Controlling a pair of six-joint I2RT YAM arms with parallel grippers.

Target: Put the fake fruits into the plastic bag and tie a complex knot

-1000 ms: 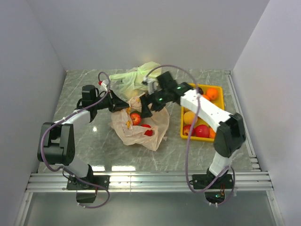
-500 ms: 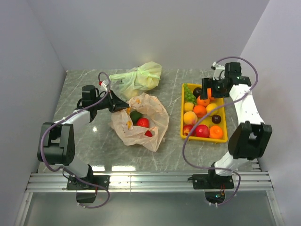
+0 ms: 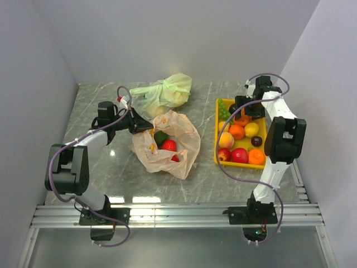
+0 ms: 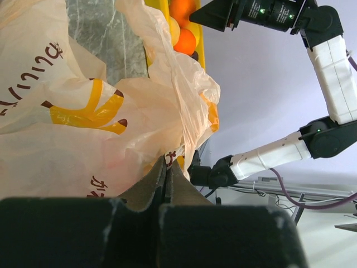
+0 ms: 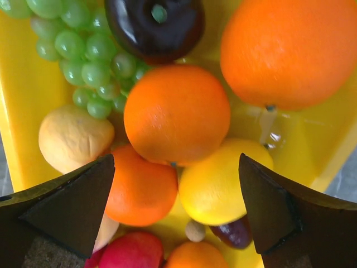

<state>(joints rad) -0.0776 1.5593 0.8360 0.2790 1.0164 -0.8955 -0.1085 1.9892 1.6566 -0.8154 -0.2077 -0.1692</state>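
While the left gripper (image 4: 165, 167) held the bag (image 3: 181, 146) by its rim in closed jaws, the right gripper (image 5: 175, 167) hung wide open and empty over the tray (image 3: 216, 152).
A few fruits (image 3: 169, 145) lay in the bag, most in the tray; the orange (image 5: 177, 114) looked light, hard and slippery, best clasped across its middle.

**Premises:** a robotics laboratory test cell, not a home, shop or kitchen.

**Evidence:**
- Plain pale walls (image 3: 167, 33) enclose a marble-patterned bench (image 3: 95, 167) on three sides.
- An aluminium rail (image 3: 178, 215) along the near edge carries the bolted bases of the left arm (image 3: 89, 137) and right arm (image 3: 277, 110), with loose purple-grey cables (image 3: 268, 75) looping over them.
- The contents are staged props. A yellow tray (image 3: 216, 146) of glossy fake fruits (image 3: 240, 155) sits directly beneath the right fingers (image 5: 67, 206). A printed plastic bag (image 3: 187, 139) lies against the left fingers (image 4: 149, 185), and a knotted pale green bag (image 3: 167, 92) lies beyond them.
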